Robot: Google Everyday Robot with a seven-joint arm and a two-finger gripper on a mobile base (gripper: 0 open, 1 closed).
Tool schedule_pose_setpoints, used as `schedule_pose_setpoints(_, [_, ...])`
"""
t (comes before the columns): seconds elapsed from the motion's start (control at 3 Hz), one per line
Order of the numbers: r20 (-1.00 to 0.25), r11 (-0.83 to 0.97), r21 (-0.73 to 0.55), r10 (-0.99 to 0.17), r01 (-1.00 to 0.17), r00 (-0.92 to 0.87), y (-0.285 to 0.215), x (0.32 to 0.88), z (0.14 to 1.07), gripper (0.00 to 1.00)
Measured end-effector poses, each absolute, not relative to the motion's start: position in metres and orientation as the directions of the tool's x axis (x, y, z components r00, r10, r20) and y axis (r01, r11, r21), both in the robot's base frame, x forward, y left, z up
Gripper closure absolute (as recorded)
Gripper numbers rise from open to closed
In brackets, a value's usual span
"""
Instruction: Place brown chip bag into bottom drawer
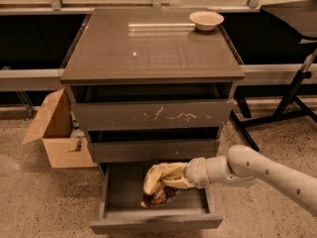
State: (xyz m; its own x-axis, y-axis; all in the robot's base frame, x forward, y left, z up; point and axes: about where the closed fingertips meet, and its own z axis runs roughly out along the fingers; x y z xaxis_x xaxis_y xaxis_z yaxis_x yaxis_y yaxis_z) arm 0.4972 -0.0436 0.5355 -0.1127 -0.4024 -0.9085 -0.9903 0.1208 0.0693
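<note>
Glare streak on cabinet top [148, 53] (gripper [169, 179] in shadowed bottom drawer [156, 223])

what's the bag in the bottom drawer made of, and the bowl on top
Crumpled tan-and-brown chip bag, at the robot's hand in the grey-brown bottom drawer: likely thin foil or plastic film, from its creases. Shallow cream bowl: smooth, rigid; ceramic or plastic, unclear.

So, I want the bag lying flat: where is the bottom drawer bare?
Bare floor lies between the bag and the drawer's left wall. The right is crowded: the gripper reaches in there, at the bag.
</note>
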Motion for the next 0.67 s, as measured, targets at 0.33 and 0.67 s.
schedule_pose_setpoints(0.33, [-0.908, 0.121, 0.069, -0.402, -0.990, -0.113, -0.044, 0.497, 0.535, 1.00])
schedule_pose_setpoints(0.67, [-0.901, 0.151, 0.082, -0.412, -0.985, -0.138, -0.052, 0.506, 0.521, 1.00])
